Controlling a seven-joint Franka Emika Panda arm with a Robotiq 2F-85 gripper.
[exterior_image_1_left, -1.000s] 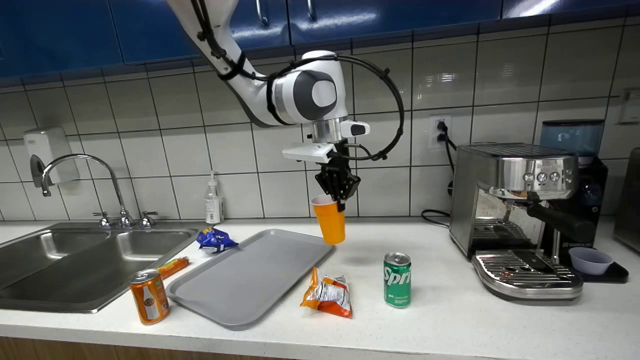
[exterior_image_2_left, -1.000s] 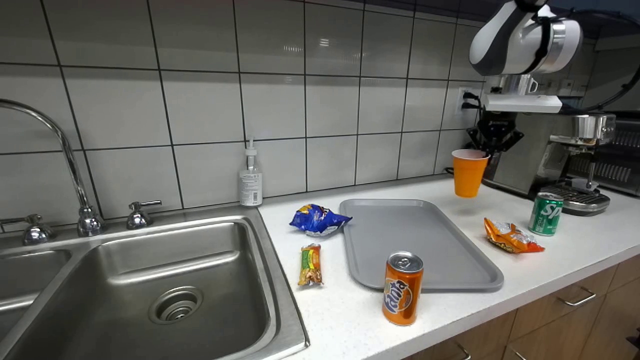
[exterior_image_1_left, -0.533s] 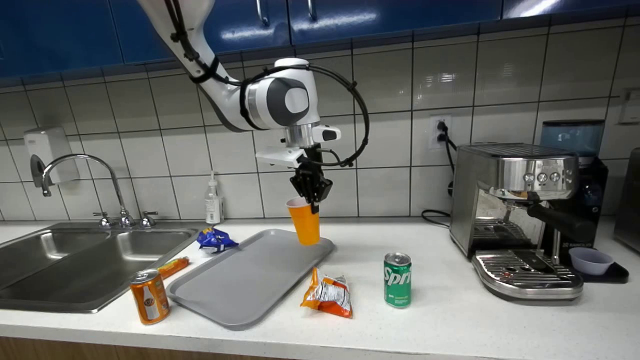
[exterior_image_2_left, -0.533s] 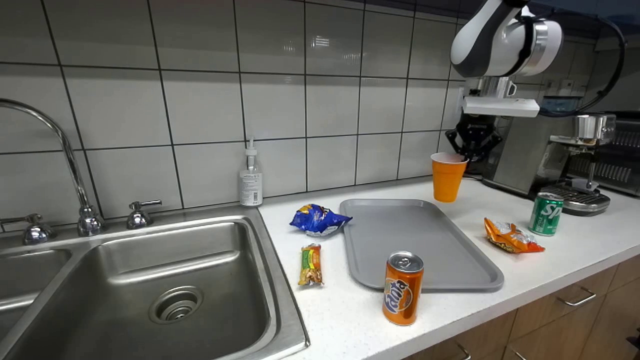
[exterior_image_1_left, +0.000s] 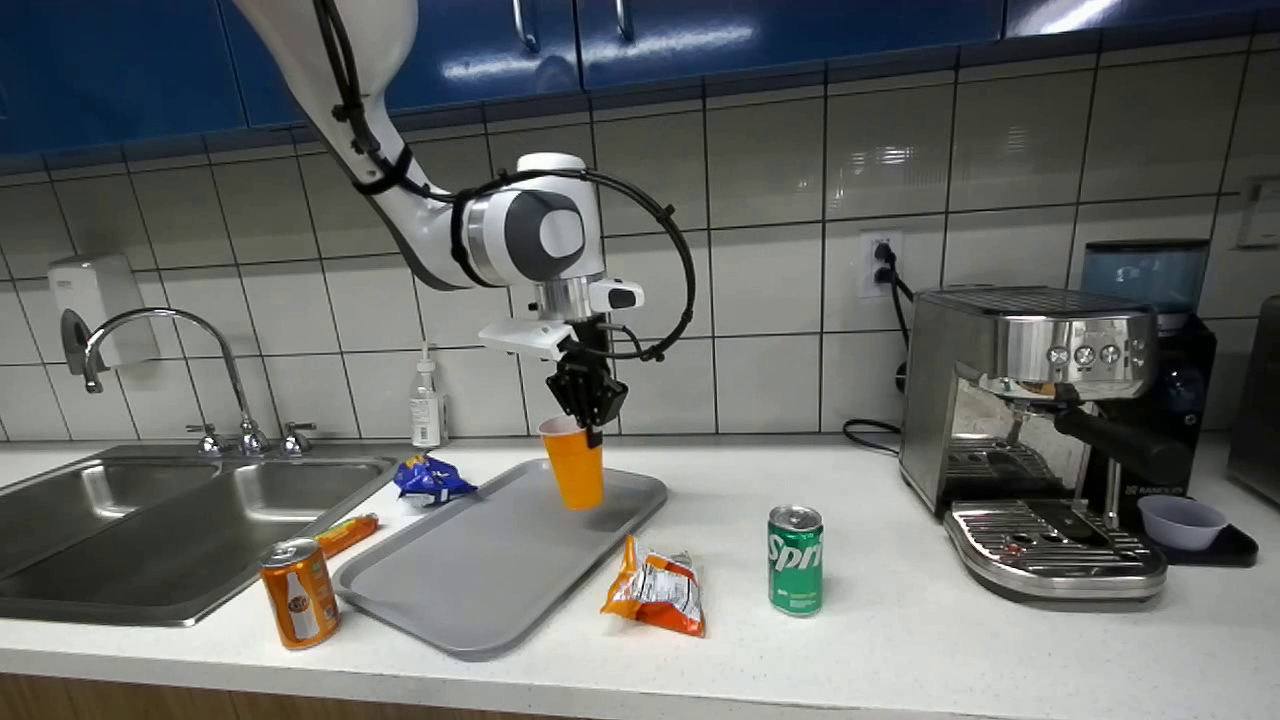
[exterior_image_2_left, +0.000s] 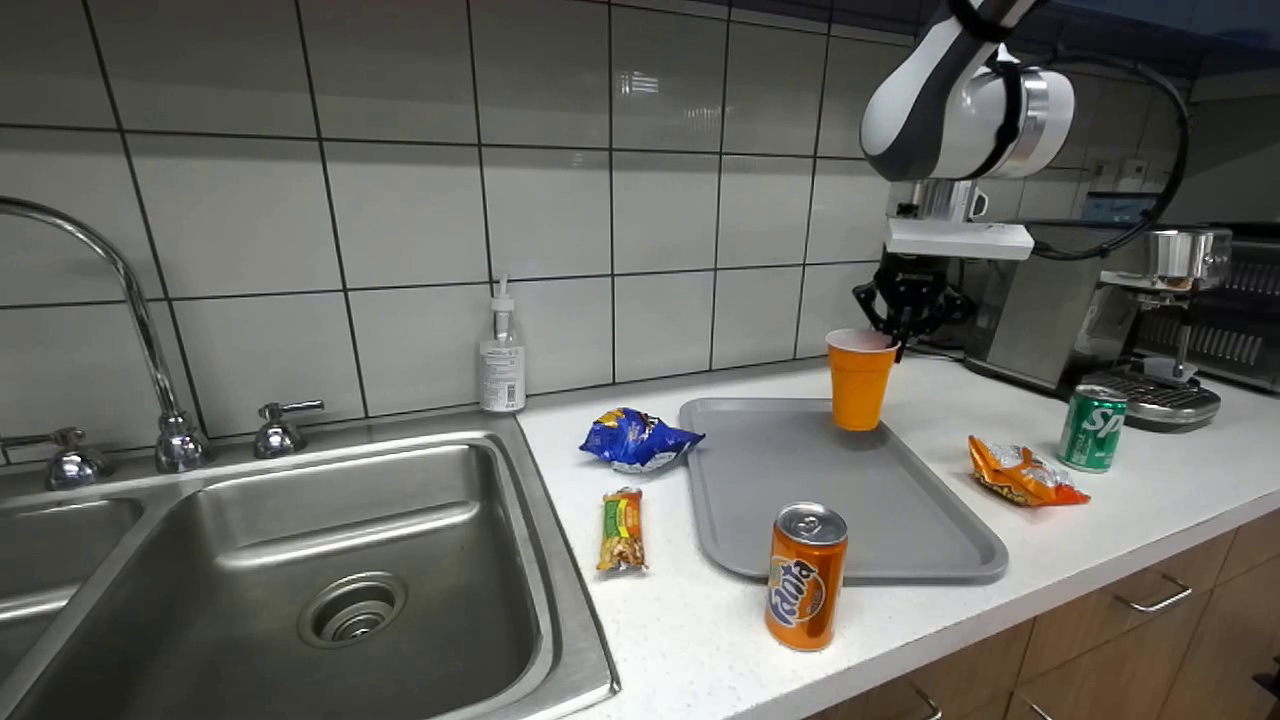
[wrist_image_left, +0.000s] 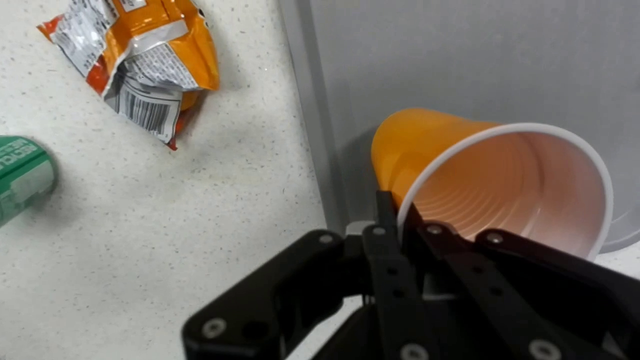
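the jaws are clamped on the wall of an orange cup (exterior_image_2_left: 860, 385), one jaw inside its mouth, the other outside. the cup is slightly tilted over the gray tray (exterior_image_2_left: 770, 480), near the tray's edge; whether it touches is unclear. beside that edge on the worktop (wrist_image_left: 240, 220) lies a snack bag (wrist_image_left: 142, 67), a green can (exterior_image_1_left: 795, 562) farther from the tray.

An exterior view sits way back off the counter's front edge (exterior_image_1_left: 400, 688), facing the tiled wall (exterior_image_1_left: 770, 280); an exterior view hangs closer by the sink (exterior_image_2_left: 220, 600), angled along the counter toward the coffee machine (exterior_image_2_left: 1035, 320). Wrist cam's super close, pointing down at the cup (wrist_image_left: 480, 185) and tray (wrist_image_left: 475, 60) all three catch.
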